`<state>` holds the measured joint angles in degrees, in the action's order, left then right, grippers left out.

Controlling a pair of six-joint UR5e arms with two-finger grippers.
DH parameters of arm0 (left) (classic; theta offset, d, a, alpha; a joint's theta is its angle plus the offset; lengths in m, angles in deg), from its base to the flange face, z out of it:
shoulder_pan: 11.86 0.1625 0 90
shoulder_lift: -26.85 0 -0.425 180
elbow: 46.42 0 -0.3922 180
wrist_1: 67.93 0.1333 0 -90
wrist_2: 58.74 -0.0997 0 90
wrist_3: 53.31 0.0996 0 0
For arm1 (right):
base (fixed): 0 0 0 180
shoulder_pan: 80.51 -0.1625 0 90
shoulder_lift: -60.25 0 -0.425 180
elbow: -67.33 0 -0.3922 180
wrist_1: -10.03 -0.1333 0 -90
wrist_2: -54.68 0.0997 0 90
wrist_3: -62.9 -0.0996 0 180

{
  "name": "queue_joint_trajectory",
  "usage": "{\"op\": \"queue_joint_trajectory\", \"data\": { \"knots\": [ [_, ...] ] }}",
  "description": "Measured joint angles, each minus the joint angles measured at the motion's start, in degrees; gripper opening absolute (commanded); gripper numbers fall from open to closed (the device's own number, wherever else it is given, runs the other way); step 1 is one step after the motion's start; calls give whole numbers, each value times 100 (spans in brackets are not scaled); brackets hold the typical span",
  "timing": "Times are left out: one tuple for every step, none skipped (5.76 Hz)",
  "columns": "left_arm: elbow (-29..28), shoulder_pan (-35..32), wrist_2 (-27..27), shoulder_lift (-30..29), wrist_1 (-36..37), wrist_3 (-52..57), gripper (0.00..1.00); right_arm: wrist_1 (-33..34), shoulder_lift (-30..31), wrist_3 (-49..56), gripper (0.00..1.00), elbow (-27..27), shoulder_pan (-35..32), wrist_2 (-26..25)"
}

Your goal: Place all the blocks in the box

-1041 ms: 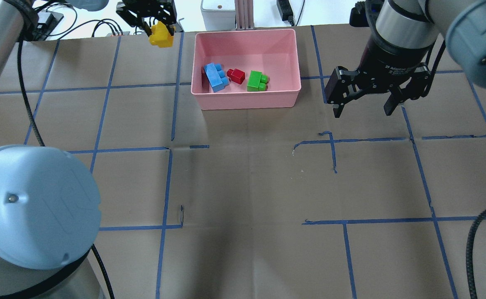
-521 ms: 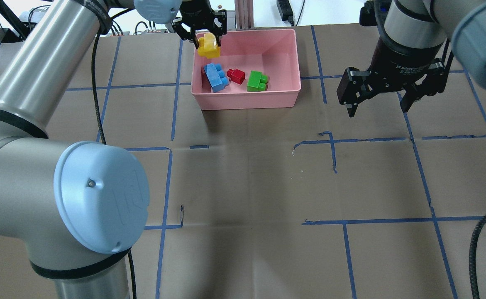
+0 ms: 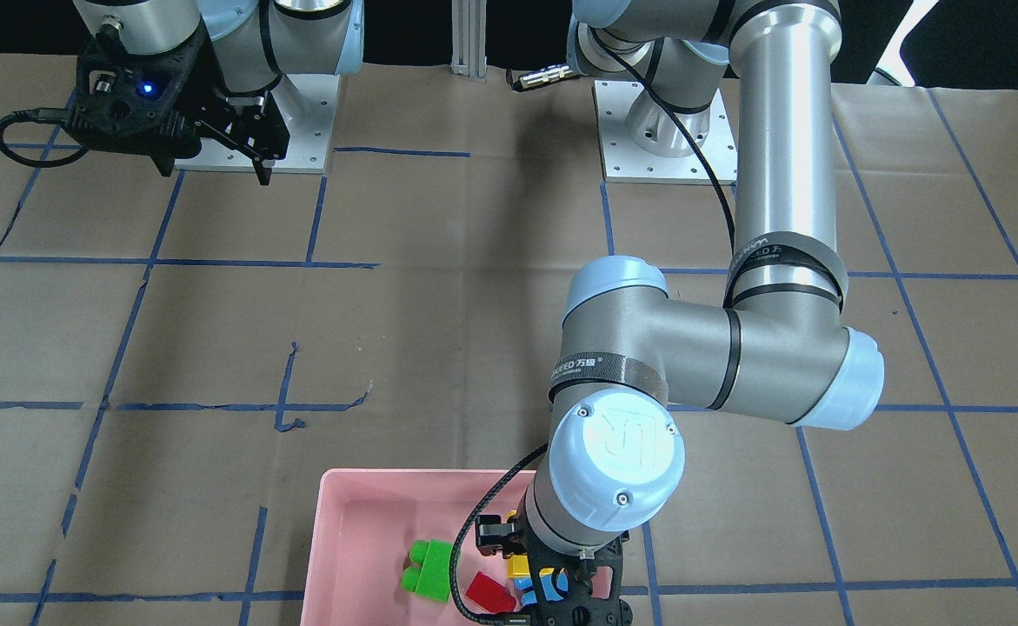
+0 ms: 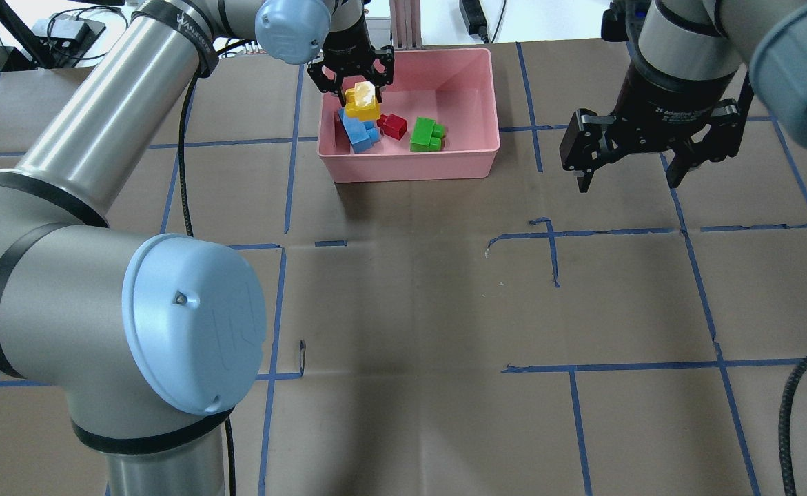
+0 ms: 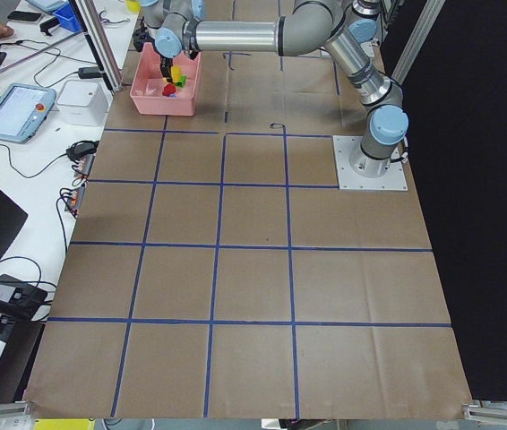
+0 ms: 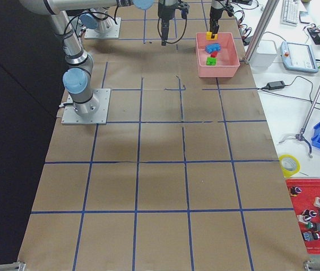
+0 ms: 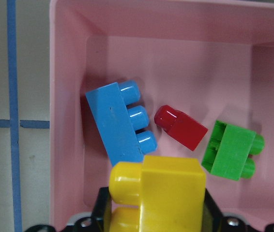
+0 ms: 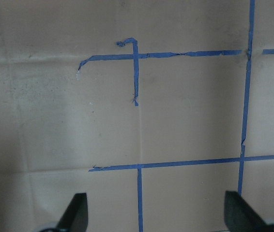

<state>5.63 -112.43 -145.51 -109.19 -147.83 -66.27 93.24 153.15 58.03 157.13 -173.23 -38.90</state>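
Nearest the camera in the overhead view lies an open stretch of the desk (image 4: 410, 310), brown paper crossed by blue tape lines (image 4: 610, 367). Further up, at the right of the frame, the right pincer (image 4: 628, 183) hangs over the paper with its fingers spread wide and nothing between them (its own wrist camera shows only paper and tape between the two tips).

To its left, in the upper middle of the frame, sits the box (image 4: 410, 165) — a pink tray on the paper. Three bricks lie on its floor, toward its left and near side. The green brick (image 4: 426, 134) is rightmost, the red brick (image 4: 393, 126) is in the middle near it, and the blue brick (image 4: 362, 134) lies slanted on the left, close to the left wall.

Furthest off, the left pincer (image 4: 362, 89) points down into the box's left part, pinching the yellow brick (image 4: 362, 103) between its fingers. The yellow brick sits inside the rim's outline, over the far end of the blue brick — whether the two touch cannot be told.
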Motion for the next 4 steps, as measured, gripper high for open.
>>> {"op": "queue_joint_trajectory", "data": {
  "knots": [
    [-17, 1, 1, 35, 31, 1, 99, 16, -15, 5, 100, 2, 0, 4],
    [-39, 9, 5, 152, 36, 23, 99, 25, -16, 10, 100, 2, 0, 8],
    [-10, 41, 6, 397, -39, 87, 99, 27, -24, 15, 100, 2, 0, 7],
    [87, 173, 6, 780, -343, 361, 99, 31, -28, 20, 100, 2, 0, 6]
  ]
}}
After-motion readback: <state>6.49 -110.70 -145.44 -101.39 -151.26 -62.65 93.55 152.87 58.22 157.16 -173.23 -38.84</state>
